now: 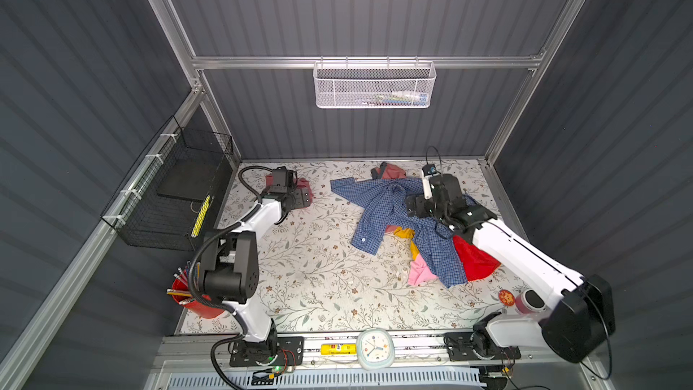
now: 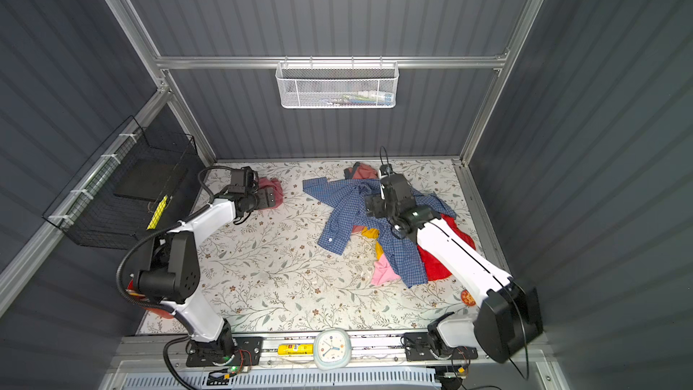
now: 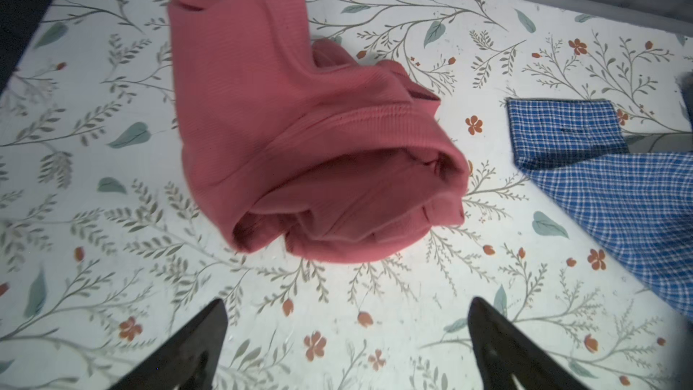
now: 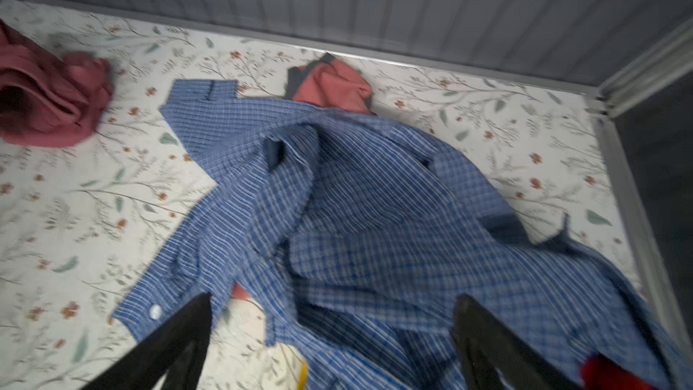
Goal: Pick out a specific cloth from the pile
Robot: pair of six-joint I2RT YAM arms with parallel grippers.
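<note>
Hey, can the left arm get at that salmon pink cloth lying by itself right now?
Probably yes. The cloth lies alone on the table, clear of the blue checked shirt, and the left tool hangs open right by it with nothing between.

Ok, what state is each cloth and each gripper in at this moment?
Dusty salmon-pink knit cloth: crumpled on the table, apart from the pile, not gripped.
Large blue checked shirt: spread rumpled over the pile.
Bright red cloth: partly covered by the shirt.
Pale pink piece: poking out from under the shirt.
Left gripper: open, empty, by the salmon-pink cloth.
Right gripper: open, empty, over the shirt.
</note>
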